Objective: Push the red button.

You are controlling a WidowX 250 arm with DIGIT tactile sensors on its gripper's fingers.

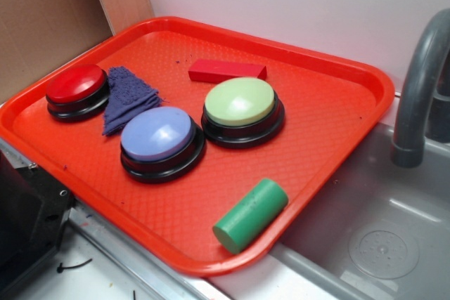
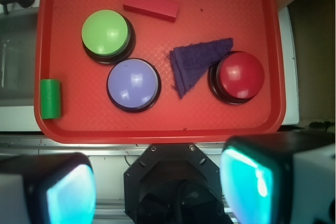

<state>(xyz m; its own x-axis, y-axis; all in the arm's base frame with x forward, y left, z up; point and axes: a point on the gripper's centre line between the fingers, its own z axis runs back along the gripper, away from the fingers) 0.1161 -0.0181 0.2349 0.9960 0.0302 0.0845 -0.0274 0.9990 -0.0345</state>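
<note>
Red button (image 1: 76, 83) is sitting at the far left corner of the orange tray (image 1: 330, 107) in the exterior view, untouched, its dark dome resting on a black ring base. Just beside it, a folded purple cloth (image 1: 126, 98) is lying with one edge tucked against the button's base, so a careless approach from that side might be dragging fabric along. Moving right, a blue-lavender button (image 1: 157, 133) is standing near the tray's middle, with a flat red block (image 1: 226, 70) lying behind it toward the wall. A green button (image 1: 240, 102) is sitting further right, and a green cylinder (image 1: 250, 215) is lying on its side close to the tray's front rim. Beyond the tray, a grey faucet (image 1: 416, 89) is rising over a sink basin (image 1: 365, 223). The gripper (image 2: 157, 187) is hanging well above the tray, looking straight down; its fingers (image 2: 247, 184) are standing spread wide apart, holding nothing. Judging from this, the press is not yet begun: the arm needs to be travelling over to the button and descending onto its dome.
</note>
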